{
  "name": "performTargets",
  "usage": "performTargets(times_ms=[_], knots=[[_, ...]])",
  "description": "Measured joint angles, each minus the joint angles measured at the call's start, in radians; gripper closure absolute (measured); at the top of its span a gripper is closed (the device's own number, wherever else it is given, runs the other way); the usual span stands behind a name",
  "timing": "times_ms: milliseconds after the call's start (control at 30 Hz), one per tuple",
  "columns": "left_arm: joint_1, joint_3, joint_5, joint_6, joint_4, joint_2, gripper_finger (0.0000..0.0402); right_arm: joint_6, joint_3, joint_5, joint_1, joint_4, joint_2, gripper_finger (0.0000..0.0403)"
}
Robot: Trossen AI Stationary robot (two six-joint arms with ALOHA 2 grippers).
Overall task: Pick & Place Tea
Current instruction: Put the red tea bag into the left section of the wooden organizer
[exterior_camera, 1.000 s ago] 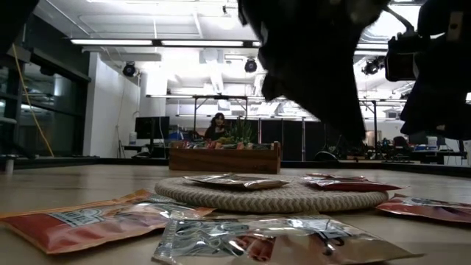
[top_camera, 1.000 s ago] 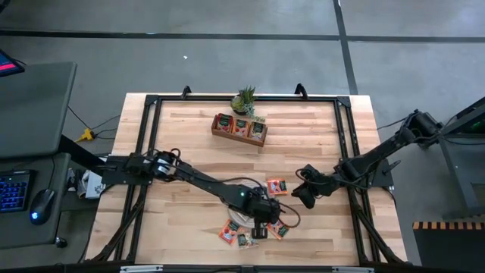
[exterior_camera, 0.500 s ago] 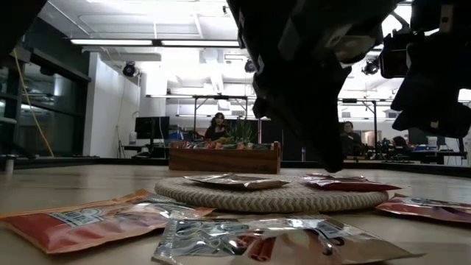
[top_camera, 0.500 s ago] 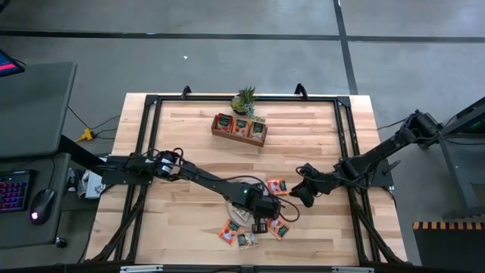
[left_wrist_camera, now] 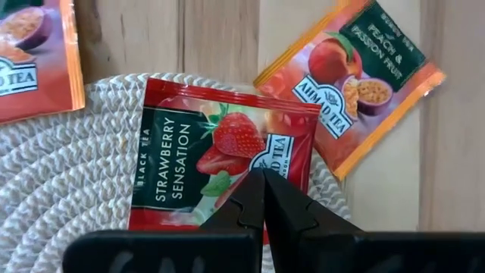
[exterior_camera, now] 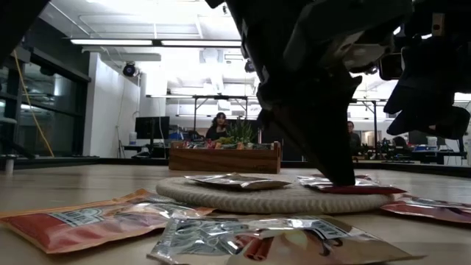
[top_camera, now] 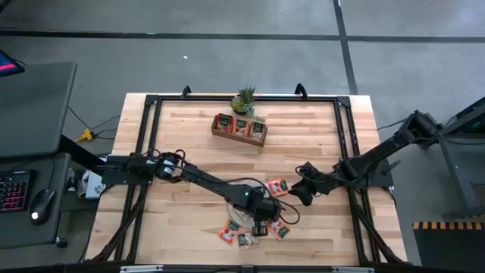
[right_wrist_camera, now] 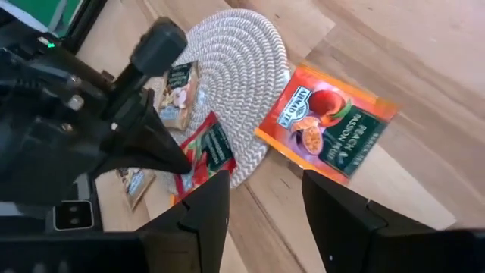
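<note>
Left claw (left_wrist_camera: pixel 261 176), its two dark fingers pressed together, rests its tip on a red square strawberry tea sachet (left_wrist_camera: pixel 220 161) lying flat on the round whitish woven mat (left_wrist_camera: pixel 68 189). Right claw (right_wrist_camera: pixel 265 199) hovers near the mat with fingers apart, above an orange peach sachet (right_wrist_camera: pixel 326 125) lying on the wooden desk (top_camera: pixel 189 144) at the mat's edge. More sachets (top_camera: pixel 236 233) lie scattered on the desk just beside the mat, and others stand in the brown wooden tray (top_camera: pixel 239 128) at the far side.
</note>
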Motion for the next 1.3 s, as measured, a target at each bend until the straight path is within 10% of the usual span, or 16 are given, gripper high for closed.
performTargets(times_ms=[833,1300], knots=[[0.001,-0.004,-0.004,-0.027,0.051,0.031,0.0401,0.222,0.004,-0.079,0.046,0.565,0.485,0.0239],[0.001,-0.004,-0.007,-0.028,0.062,0.031,0.0401,0.209,0.011,-0.113,-0.002,0.576,0.517,0.0239]])
